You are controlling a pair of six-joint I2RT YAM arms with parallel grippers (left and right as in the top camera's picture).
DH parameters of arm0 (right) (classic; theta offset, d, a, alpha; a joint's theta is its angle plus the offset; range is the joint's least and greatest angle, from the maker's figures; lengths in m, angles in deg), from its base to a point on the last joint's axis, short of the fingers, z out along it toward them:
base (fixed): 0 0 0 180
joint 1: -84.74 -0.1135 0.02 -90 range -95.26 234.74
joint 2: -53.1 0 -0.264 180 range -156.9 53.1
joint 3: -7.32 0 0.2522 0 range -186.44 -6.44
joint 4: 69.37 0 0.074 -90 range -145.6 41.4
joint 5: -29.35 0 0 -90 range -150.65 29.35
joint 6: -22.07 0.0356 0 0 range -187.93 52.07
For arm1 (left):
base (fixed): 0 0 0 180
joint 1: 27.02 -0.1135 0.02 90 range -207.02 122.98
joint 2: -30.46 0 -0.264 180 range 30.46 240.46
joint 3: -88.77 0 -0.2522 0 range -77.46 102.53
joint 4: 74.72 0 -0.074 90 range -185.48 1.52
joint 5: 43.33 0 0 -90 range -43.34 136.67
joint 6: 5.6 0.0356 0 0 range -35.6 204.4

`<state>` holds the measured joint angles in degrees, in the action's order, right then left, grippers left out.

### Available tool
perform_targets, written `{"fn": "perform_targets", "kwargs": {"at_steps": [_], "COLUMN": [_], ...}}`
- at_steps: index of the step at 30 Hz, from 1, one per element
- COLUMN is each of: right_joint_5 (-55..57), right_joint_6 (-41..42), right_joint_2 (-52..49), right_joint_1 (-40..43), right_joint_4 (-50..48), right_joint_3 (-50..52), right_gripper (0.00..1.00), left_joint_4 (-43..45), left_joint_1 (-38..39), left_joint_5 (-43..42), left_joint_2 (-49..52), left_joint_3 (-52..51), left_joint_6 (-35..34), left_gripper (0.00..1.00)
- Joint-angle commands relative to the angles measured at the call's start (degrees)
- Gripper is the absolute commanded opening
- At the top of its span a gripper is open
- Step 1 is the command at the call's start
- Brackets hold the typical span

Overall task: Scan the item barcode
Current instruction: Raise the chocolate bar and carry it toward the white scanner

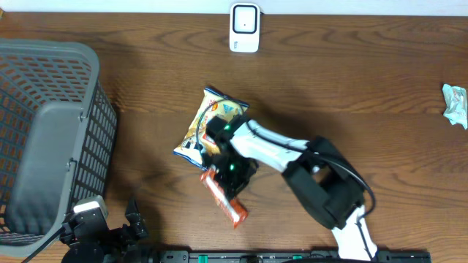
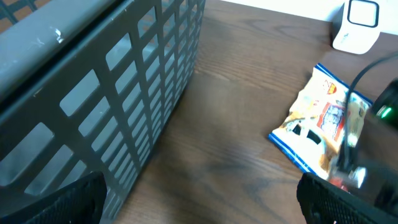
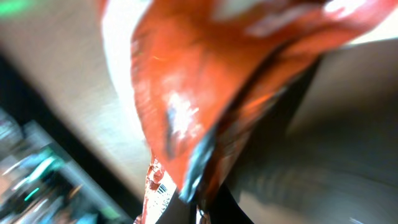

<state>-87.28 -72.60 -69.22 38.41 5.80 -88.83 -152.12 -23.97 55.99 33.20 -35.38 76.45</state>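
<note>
Grip looks deliberate: the right gripper (image 1: 225, 169) is clenched on the orange packet (image 1: 228, 202), lower centre of the overhead frame, presumably to carry it to the scanner (image 1: 244, 28) at top centre; the left gripper (image 2: 199, 208) hangs released, lower left.

The right arm (image 1: 274, 150) has white links between bulky black joints, a green light (image 1: 227, 128) and a looping black cable (image 1: 362, 186); the left gripper's (image 2: 202, 202) fingers (image 2: 56, 202) are matte black.
</note>
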Motion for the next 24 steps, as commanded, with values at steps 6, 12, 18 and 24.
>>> {"fn": "perform_targets", "kwargs": {"at_steps": [6, 12, 18, 24], "right_joint_5": [11.52, 11.47, 0.13, -0.66], "right_joint_6": [1.16, -0.13, -17.31, -20.28], "right_joint_2": [11.65, 11.32, 11.41, 10.05], "right_joint_1": [2.78, 2.78, 2.73, 1.70], "right_joint_4": [-5.38, -7.13, -4.02, -10.05], "right_joint_3": [-1.57, -1.55, 0.02, 6.99], "right_gripper": [0.01, 0.38, 0.98, 0.87], "left_joint_4": [0.11, 0.11, 0.11, 0.11], "left_joint_1": [-0.20, -0.20, -0.20, -0.20], "left_joint_5": [0.15, 0.15, 0.15, 0.15], "left_joint_2": [-0.11, -0.11, -0.11, -0.11], "left_joint_3": [0.28, 0.28, 0.28, 0.28], "left_joint_6": [-0.52, -0.52, -0.52, -0.52], "left_gripper": [0.98, 0.98, 0.98, 0.98]}}
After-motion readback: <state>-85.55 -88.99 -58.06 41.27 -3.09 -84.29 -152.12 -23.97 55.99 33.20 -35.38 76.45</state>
